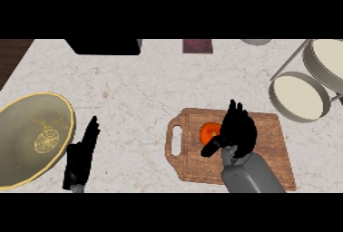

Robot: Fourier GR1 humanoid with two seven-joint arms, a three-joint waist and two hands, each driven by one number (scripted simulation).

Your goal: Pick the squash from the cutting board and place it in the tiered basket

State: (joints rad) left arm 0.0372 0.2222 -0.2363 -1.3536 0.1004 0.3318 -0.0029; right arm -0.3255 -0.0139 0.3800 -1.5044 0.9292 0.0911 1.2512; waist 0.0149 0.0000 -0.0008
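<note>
An orange squash (209,132) lies on the wooden cutting board (268,136) at the centre right; only its left part shows. My right hand (236,129) hovers over it with fingers straight and pointing away, thumb out to the lower left, covering the rest of the squash. Whether it touches the squash I cannot tell. The tiered basket (305,97) stands at the right edge with two pale round trays, the lower one just beyond the board's far right corner. My left hand (81,156) rests open at the lower left, fingers up.
A large gold-rimmed plate (26,136) lies at the left edge beside my left hand. A black object (104,45), a dark red box (198,45) and a grey round item (256,41) line the far edge.
</note>
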